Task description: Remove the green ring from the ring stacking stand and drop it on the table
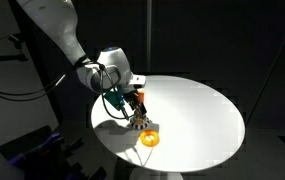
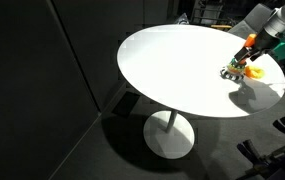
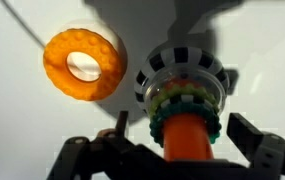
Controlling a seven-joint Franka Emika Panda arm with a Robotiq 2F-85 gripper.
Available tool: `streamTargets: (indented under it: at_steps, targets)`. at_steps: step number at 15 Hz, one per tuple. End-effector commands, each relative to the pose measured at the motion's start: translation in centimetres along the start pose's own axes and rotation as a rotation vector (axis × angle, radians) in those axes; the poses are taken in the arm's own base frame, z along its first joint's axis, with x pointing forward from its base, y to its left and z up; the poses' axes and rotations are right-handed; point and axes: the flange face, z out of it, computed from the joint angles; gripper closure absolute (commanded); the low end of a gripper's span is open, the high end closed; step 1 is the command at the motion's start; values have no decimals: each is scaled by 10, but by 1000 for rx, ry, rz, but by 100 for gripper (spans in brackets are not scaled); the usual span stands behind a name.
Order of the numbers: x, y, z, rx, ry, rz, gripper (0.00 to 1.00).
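- Far left, wrist view: thick yellow-orange ring point(image 3: 82, 65) lies flat on the table point(image 3: 17, 120), apart from the stand. Not the target, so leave it alone.
- Left finger point(image 3: 90, 158): low in frame, off to the side of the peg, no contact visible.
- Centre: ring stacking stand point(image 3: 182, 72), its mottled base on the table and its orange peg point(image 3: 187, 140) pointing up at the camera. The green ring point(image 3: 186, 108) sits round the peg, low down and close above the base.
- Gripper point(image 3: 182, 150): jaws spread wide, straddling the peg, holding nothing.
- Right finger point(image 3: 267, 150): likewise clear of peg and ring.
- Step in hand, as judged: getting hold of the green ring.
  - Come lower so the pads meet the ring's outer rim, not the peg above it.
  - Keep the peg centred between the jaws before closing.
  - Squeeze lightly. A hard pinch may clamp the thin ring against the peg, and the whole stand would then lift.
  - Draw straight up along the peg's axis. A slanted pull could bind the ring or tip the small base.
- Right of the stand in an exterior view: bare table point(image 1: 202, 110), well away from the yellow-orange ring. Good ground for the drop.
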Motion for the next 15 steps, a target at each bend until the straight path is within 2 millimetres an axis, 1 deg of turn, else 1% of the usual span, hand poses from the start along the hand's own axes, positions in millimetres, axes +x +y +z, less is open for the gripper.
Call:
streamTargets:
  at_steps: [1, 10, 11, 12, 13, 15]
  targets:
    - [5, 3, 4, -12, 19, 5, 0]
    - [2, 7, 7, -15, 19, 15, 0]
    - [2, 7, 7, -14, 18, 16, 10]
    - [2, 7, 7, -14, 17, 18, 27]
    - [2, 7, 7, -14, 15, 19, 34]
    - [1, 8, 10, -15, 9, 21, 53]
